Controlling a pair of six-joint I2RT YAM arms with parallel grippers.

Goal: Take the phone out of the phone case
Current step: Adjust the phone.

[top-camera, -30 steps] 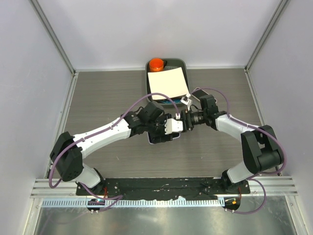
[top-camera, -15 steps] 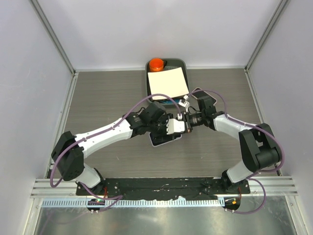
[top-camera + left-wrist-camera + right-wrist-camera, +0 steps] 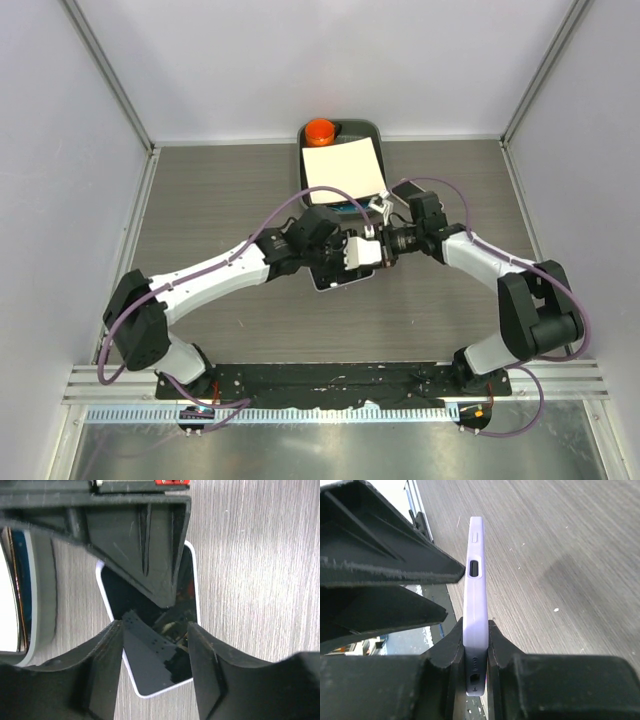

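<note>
The phone (image 3: 150,655) shows its black screen inside a pale lilac phone case (image 3: 475,590), mid-table (image 3: 342,276). My right gripper (image 3: 476,630) is shut on the case's end, pinching it across its thickness and holding it well above the wood. My left gripper (image 3: 155,627) hovers over the screen, jaws apart. Its fingertips (image 3: 107,650) overlap both long edges of the case. From the right wrist, the left fingers (image 3: 395,570) sit on the screen side, tips close to the case. The right gripper's finger (image 3: 145,545) hides the phone's upper part.
At the back of the table stands a black tray (image 3: 372,132) with a white pad (image 3: 343,168) and an orange object (image 3: 320,130); its grey rim (image 3: 42,590) is just behind the phone. Grey walls close in three sides.
My right gripper has shut on the end of the cased phone. The left gripper's jaws have narrowed over the screen, and the phone has shifted slightly right.
</note>
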